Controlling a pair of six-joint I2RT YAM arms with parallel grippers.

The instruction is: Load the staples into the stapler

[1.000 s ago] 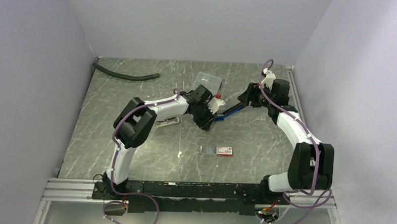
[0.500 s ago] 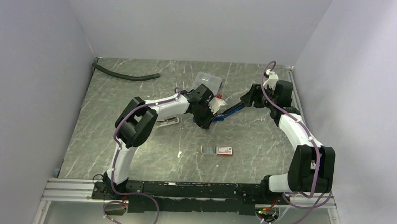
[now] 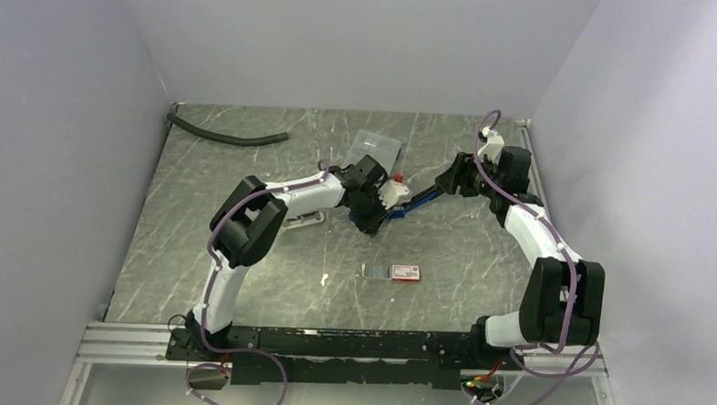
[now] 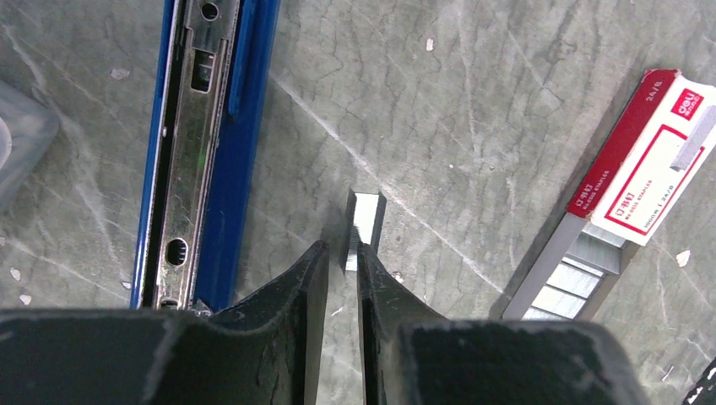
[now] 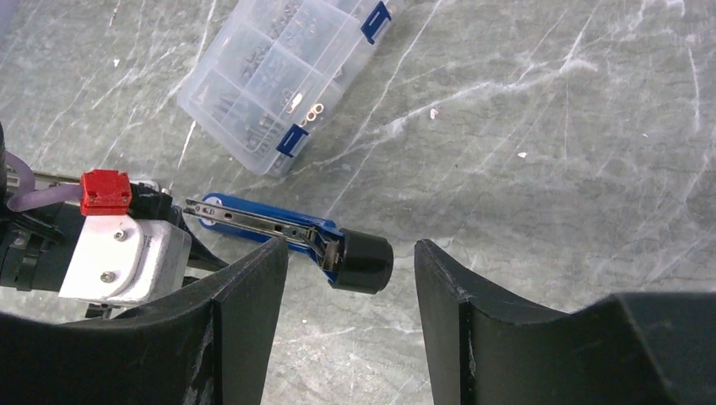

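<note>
The blue stapler (image 4: 203, 126) lies open on the table, its metal channel facing up. In the left wrist view my left gripper (image 4: 342, 253) is closing on a short silvery strip of staples (image 4: 361, 221), just right of the channel. The white staples box with a red end (image 4: 650, 160) lies further right, its dark tray (image 4: 561, 287) pulled out with more strips showing. My right gripper (image 5: 349, 246) stands open above the stapler's black rear end (image 5: 363, 261), not touching it. From above, the stapler (image 3: 416, 202) lies between both grippers.
A clear compartment case (image 3: 374, 149) of small parts sits behind the stapler. A black hose (image 3: 225, 135) lies at the far left. A silvery metal piece (image 3: 301, 220) rests beside the left forearm. The staples box (image 3: 393, 272) is mid-table, with a white scrap (image 3: 324, 279) left of it.
The left jaws have narrowed around the staple strip. The left gripper has hardly moved. The right arm has shifted a little to the right.
</note>
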